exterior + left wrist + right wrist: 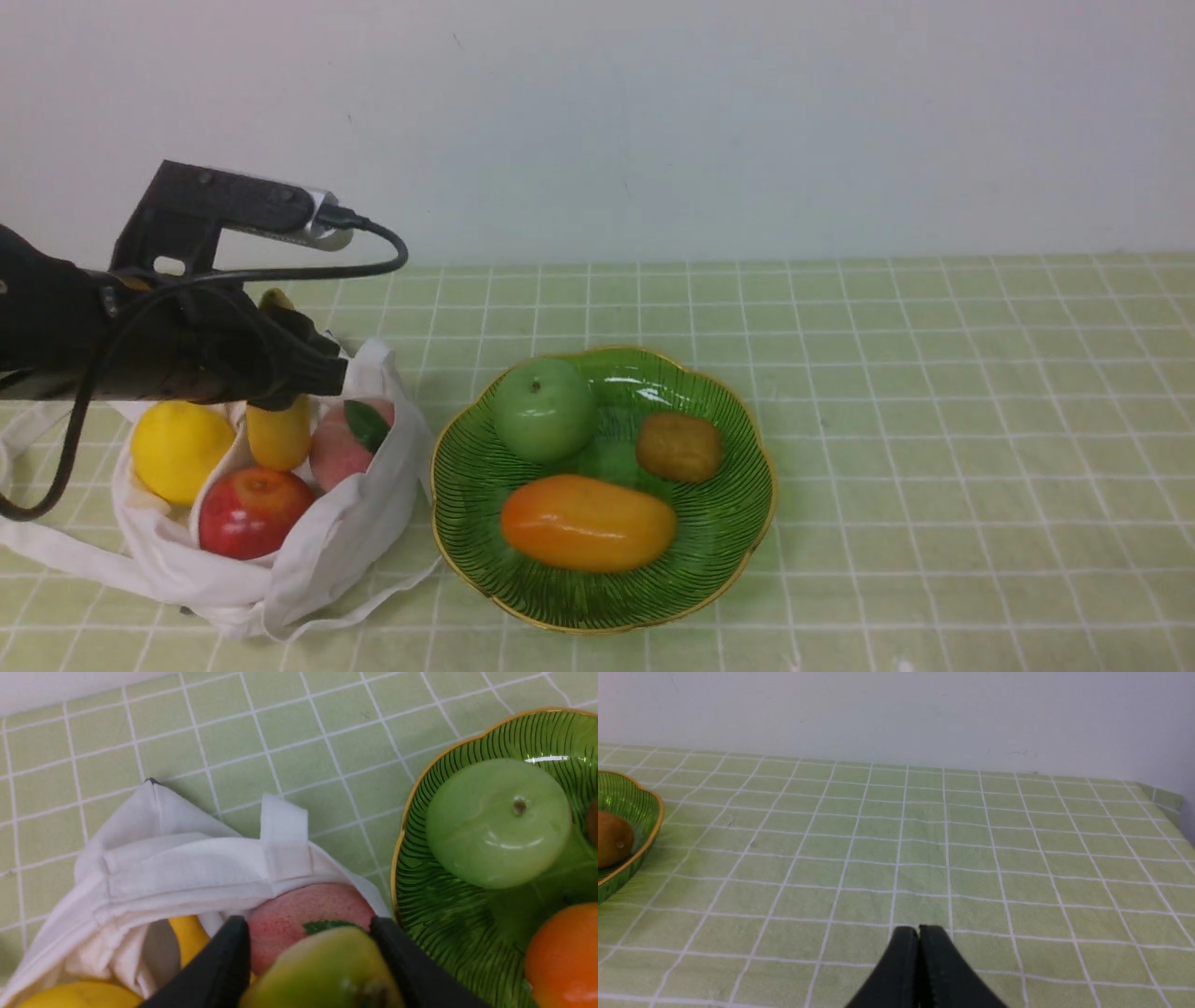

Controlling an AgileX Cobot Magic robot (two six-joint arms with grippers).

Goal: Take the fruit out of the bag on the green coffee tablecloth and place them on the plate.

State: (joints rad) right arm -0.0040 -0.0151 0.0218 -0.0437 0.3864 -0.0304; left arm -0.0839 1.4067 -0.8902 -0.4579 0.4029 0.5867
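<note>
The white bag lies open on the green coffee tablecloth at the left. Fruit sits in it: a yellow lemon, a red apple, a pink peach with a green leaf, and an upright yellow banana. My left gripper is above the bag's mouth and is shut on the banana's middle, with a black finger on each side. The green plate stands just right of the bag. My right gripper is shut and empty above bare cloth.
On the plate lie a green apple, a small brown fruit and an orange oblong fruit. The bag's straps trail toward the left edge. A white wall backs the table. A black cable loops off the left wrist.
</note>
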